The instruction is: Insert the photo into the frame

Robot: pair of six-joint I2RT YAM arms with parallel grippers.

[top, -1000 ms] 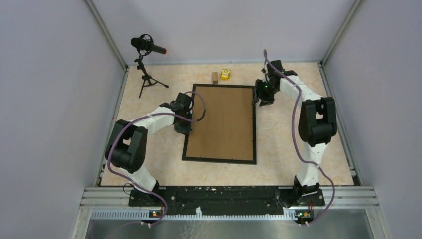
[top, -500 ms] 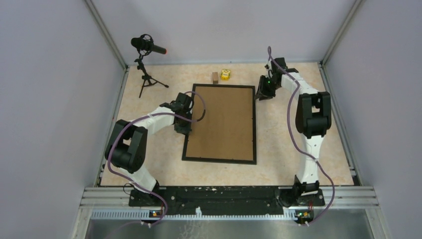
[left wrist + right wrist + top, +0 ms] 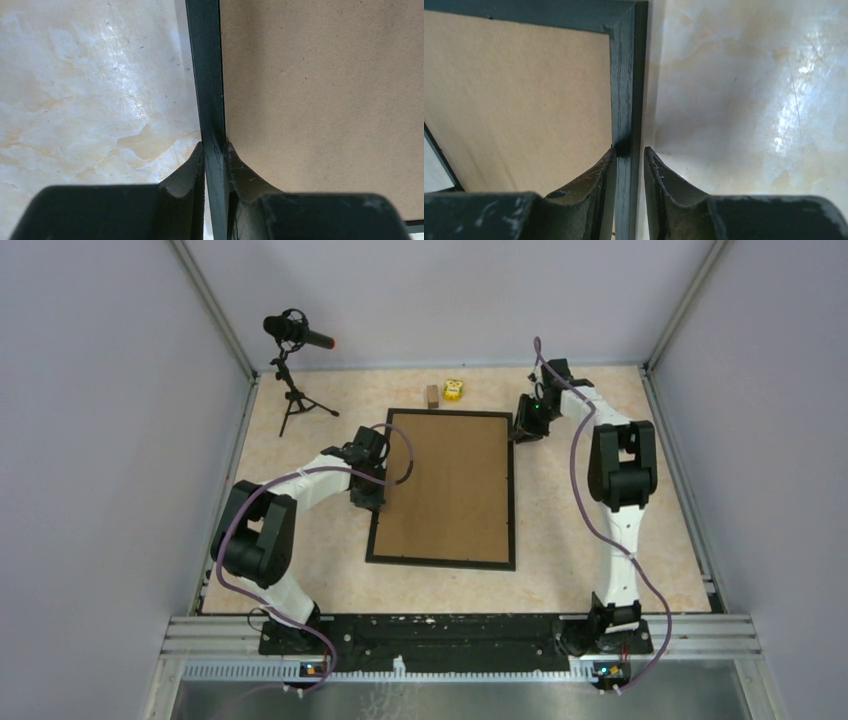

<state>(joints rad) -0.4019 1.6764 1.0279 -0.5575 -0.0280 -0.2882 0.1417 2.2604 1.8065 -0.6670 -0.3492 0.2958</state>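
Left gripper (image 3: 215, 146) clamped on frame (image 3: 440, 562) left rail. Right gripper (image 3: 629, 149) straddles right rail near far corner; clamped or not, cannot tell.

microphone (image 3: 297, 335) on tripod (image 3: 296, 400) — far-left corner | brown block (image 3: 432, 395) just beside yellow object (image 3: 454, 389) | brown board (image 3: 450, 485) — flat

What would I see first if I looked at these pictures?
A big black frame with a brown board in it lies flat in the middle of the table. The left tool pinches its left edge, and the right tool straddles its right edge near the far corner. A mic on a stand sits at the far left corner.
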